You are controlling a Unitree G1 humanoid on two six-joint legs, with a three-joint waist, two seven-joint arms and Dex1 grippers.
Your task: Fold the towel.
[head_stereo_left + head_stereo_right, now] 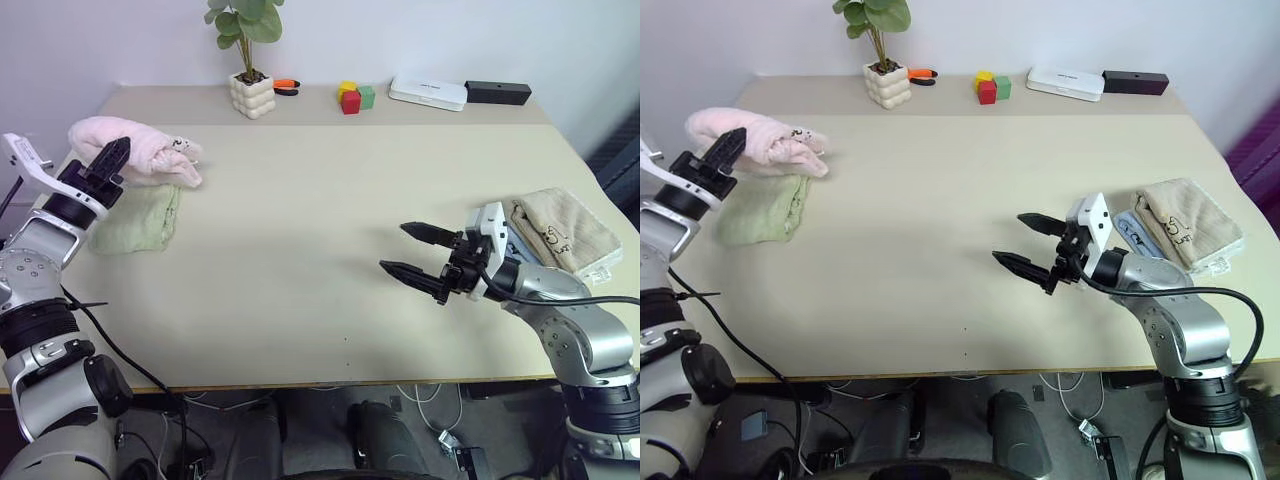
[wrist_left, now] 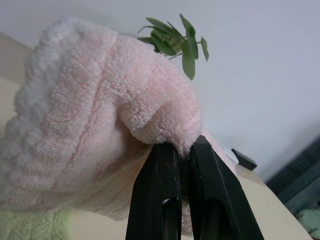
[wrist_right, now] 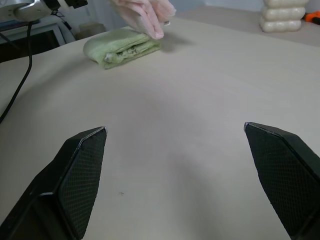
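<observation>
The fluffy pale pink towel (image 1: 140, 150), bunched at ten o'clock above the folded pale green towel (image 1: 138, 220), is pinched by the left gripper (image 2: 183, 150). The right gripper (image 1: 415, 252) is held spread wide at four o'clock over the beige table (image 1: 300, 230). The pink towel is seen folded already; laying it down is judged outstanding.

The beige table (image 1: 300, 250) carries folded towels — green (image 1: 140, 220) and tan (image 1: 565, 230) — plus a potted plant (image 1: 250, 90) and blocks (image 1: 353, 96).

The wide middle of the table (image 1: 300, 250) is lying bare, while the green towel (image 1: 140, 220), tan towel (image 1: 565, 230) and potted plant (image 1: 250, 80) are crowding its edges.
</observation>
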